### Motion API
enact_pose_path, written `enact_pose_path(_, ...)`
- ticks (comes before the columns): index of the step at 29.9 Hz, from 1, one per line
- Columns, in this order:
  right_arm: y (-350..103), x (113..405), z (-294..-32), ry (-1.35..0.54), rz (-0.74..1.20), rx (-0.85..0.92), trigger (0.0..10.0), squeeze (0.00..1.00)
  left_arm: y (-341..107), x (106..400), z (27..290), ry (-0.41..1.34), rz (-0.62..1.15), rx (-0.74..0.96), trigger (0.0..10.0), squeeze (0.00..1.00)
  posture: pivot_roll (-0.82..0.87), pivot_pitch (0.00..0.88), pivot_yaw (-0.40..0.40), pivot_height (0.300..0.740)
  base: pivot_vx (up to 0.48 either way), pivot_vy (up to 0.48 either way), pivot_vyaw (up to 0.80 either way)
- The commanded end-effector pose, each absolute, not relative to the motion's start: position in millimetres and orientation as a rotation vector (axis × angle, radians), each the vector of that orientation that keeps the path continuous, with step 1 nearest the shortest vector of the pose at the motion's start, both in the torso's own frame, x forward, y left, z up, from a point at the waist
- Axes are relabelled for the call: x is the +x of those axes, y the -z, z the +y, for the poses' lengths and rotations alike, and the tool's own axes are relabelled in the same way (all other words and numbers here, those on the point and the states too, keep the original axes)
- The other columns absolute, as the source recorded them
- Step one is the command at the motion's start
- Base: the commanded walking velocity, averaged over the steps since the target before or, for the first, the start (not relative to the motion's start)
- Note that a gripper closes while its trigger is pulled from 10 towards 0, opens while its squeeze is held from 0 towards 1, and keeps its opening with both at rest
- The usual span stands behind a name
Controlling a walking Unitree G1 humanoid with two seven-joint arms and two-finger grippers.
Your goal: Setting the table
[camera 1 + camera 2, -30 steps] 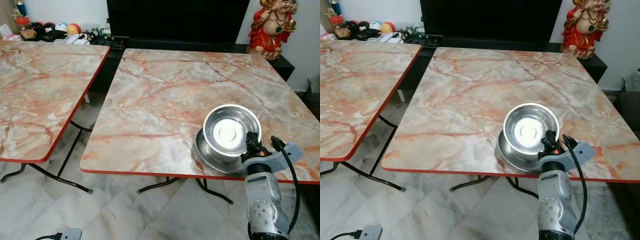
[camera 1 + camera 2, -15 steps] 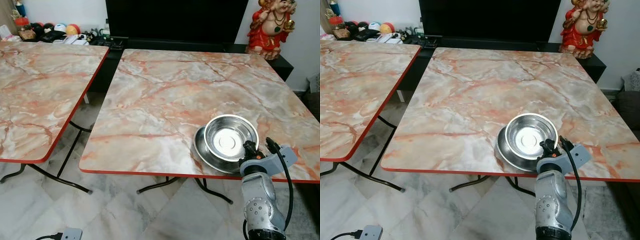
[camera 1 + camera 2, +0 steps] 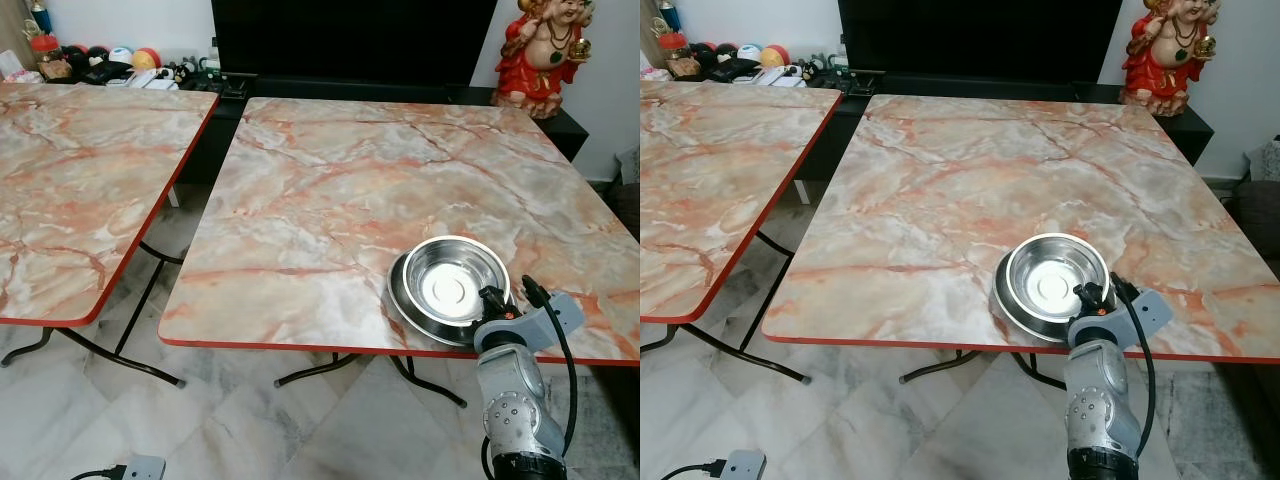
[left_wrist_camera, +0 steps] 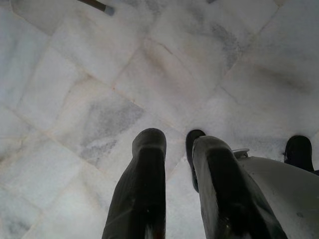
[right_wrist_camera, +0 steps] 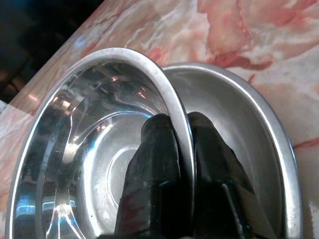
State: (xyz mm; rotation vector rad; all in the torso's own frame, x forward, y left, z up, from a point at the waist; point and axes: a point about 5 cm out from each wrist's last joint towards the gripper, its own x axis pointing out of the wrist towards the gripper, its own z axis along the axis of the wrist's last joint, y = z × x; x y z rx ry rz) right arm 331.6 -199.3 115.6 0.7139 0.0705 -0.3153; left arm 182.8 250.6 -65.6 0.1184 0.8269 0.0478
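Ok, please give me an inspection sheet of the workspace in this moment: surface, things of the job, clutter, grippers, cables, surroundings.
Surface: marble-pattern table with red edge; a second like table stands to the robot's left.
Job's things: steel bowl sits tilted in a steel plate near the front edge.
Clutter: nothing seen on either table.
Grippers: right gripper is shut on the bowl's rim, one finger inside, one outside; left gripper hangs over the floor, fingers slightly apart.
Cables: black cable loops at the right wrist; a plug block lies on the floor.
Surroundings: red figurine, black screen, small items on a low shelf.
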Motion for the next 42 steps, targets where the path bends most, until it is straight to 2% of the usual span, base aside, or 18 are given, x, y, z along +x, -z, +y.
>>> enact_pose_path(1, -120.1, 334.7, -201.1, 0.323, 0.058, 0.714, 10.0, 0.00, 68.6, 176.6, 251.5, -0.041, 0.850, 0.123, 10.0, 0.00, 0.08, 0.119, -0.012, 0.740, 0.000, 0.000, 0.00)
enact_pose_path(2, -120.1, 334.7, -201.1, 0.323, 0.058, 0.714, 10.0, 0.00, 68.6, 176.6, 251.5, -0.041, 0.850, 0.123, 10.0, 0.00, 0.08, 0.119, -0.012, 0.740, 0.000, 0.000, 0.00)
enact_pose_path(3, -119.1, 334.8, -200.3, 0.320, 0.066, 0.710, 10.0, 0.13, 68.6, 176.5, 251.7, -0.041, 0.850, 0.123, 10.0, 0.00, 0.08, 0.119, -0.012, 0.740, 0.000, 0.000, 0.00)
enact_pose_path(4, -118.7, 335.0, -200.2, 0.320, 0.068, 0.709, 10.0, 0.38, 68.7, 176.5, 251.7, -0.041, 0.850, 0.123, 10.0, 0.00, 0.08, 0.119, -0.012, 0.740, 0.000, 0.000, 0.00)
enact_pose_path(5, -118.3, 334.9, -200.3, 0.322, 0.068, 0.709, 10.0, 0.46, 68.6, 176.5, 251.7, -0.041, 0.850, 0.123, 10.0, 0.00, 0.08, 0.119, -0.012, 0.740, 0.000, 0.000, 0.00)
enact_pose_path(20, -123.3, 338.1, -205.6, 0.347, 0.030, 0.710, 10.0, 0.44, 68.3, 177.6, 250.5, -0.038, 0.846, 0.122, 10.0, 0.00, 0.08, 0.120, -0.013, 0.740, 0.000, 0.000, 0.00)
enact_pose_path(22, -123.5, 339.3, -205.7, 0.347, 0.030, 0.715, 10.0, 0.45, 68.4, 177.4, 250.6, -0.038, 0.846, 0.122, 10.0, 0.00, 0.08, 0.120, -0.012, 0.740, 0.000, 0.000, 0.00)
enact_pose_path(23, -123.6, 339.8, -205.7, 0.347, 0.029, 0.716, 10.0, 0.51, 68.5, 177.3, 250.6, -0.038, 0.847, 0.122, 10.0, 0.00, 0.08, 0.120, -0.012, 0.740, 0.000, 0.000, 0.00)
enact_pose_path(26, -124.7, 342.1, -204.5, 0.338, 0.022, 0.722, 10.0, 0.54, 68.6, 176.6, 251.3, -0.039, 0.849, 0.123, 10.0, 0.00, 0.08, 0.120, -0.012, 0.740, 0.000, 0.000, 0.00)
enact_pose_path(27, -124.8, 342.8, -203.8, 0.336, 0.023, 0.722, 10.0, 0.58, 68.6, 176.4, 251.5, -0.039, 0.849, 0.123, 10.0, 0.00, 0.08, 0.122, -0.011, 0.740, 0.000, 0.000, 0.00)
enact_pose_path(35, -124.3, 344.5, -201.3, 0.335, 0.025, 0.726, 10.0, 0.56, 69.0, 175.4, 251.4, -0.030, 0.852, 0.129, 10.0, 0.00, 0.08, 0.122, -0.010, 0.740, 0.000, 0.000, 0.00)
enact_pose_path(37, -124.1, 344.3, -201.6, 0.337, 0.025, 0.725, 10.0, 0.51, 69.0, 175.4, 251.4, -0.031, 0.852, 0.129, 10.0, 0.00, 0.08, 0.122, -0.010, 0.740, 0.000, 0.000, 0.00)
enact_pose_path(38, -124.1, 343.9, -202.0, 0.339, 0.024, 0.723, 10.0, 0.35, 69.0, 175.4, 251.4, -0.031, 0.852, 0.129, 10.0, 0.00, 0.08, 0.121, -0.009, 0.740, 0.000, 0.000, 0.00)
enact_pose_path(39, -124.1, 343.4, -202.9, 0.342, 0.022, 0.720, 10.0, 0.09, 69.0, 175.4, 251.4, -0.030, 0.851, 0.129, 10.0, 0.00, 0.08, 0.121, -0.009, 0.740, 0.000, 0.000, 0.00)
enact_pose_path(40, -124.6, 342.8, -203.9, 0.345, 0.018, 0.714, 10.0, 0.00, 69.0, 175.5, 251.2, -0.030, 0.851, 0.130, 10.0, 0.00, 0.08, 0.120, -0.010, 0.740, 0.000, 0.000, 0.00)
enact_pose_path(42, -125.0, 342.3, -204.4, 0.346, 0.014, 0.712, 10.0, 0.00, 69.0, 175.7, 251.2, -0.030, 0.851, 0.130, 10.0, 0.00, 0.08, 0.118, -0.010, 0.740, 0.000, 0.000, 0.00)
